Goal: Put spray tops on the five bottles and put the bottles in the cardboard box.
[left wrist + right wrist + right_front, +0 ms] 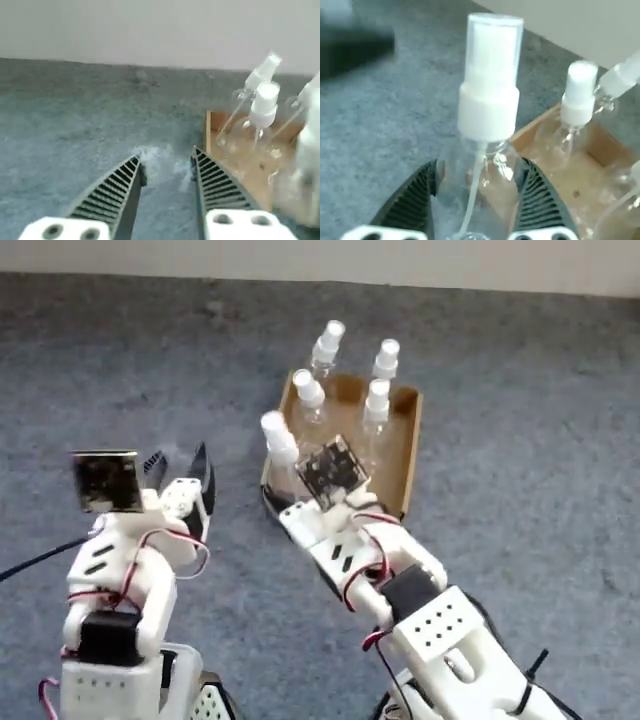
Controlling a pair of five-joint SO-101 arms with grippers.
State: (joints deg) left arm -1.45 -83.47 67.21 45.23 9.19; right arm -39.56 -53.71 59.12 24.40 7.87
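The right end effector (pixel 480 172) is clenched around a clear bottle (pixel 470 195), with its ribbed black fingers (pixel 415 200) pressed to either side of the body. The bottle stands upright and carries a white spray top (pixel 490 80). The right wrist view shows its dip tube running down inside the clear wall, a detail the overhead camera does not give.

From above, this bottle sits at the near left corner of the cardboard box (pixel 410 455), right at the wall. Whether its base is inside the box or just outside cannot be told, because the arm's wrist covers it.

The high view also shows four other bottles (pixel 376 410) standing in the box, all with white tops. Two are toward the far end and two are nearer the middle.

The left end effector (pixel 166 161) is partly closed, its fingers a little apart with nothing between them. It hovers over the grey, carpet-like counter (pixel 520 540), to the left of the box and apart from it. Its wrist view looks low along the counter and takes in the box's side wall edge-on, with capped bottles rising behind it.
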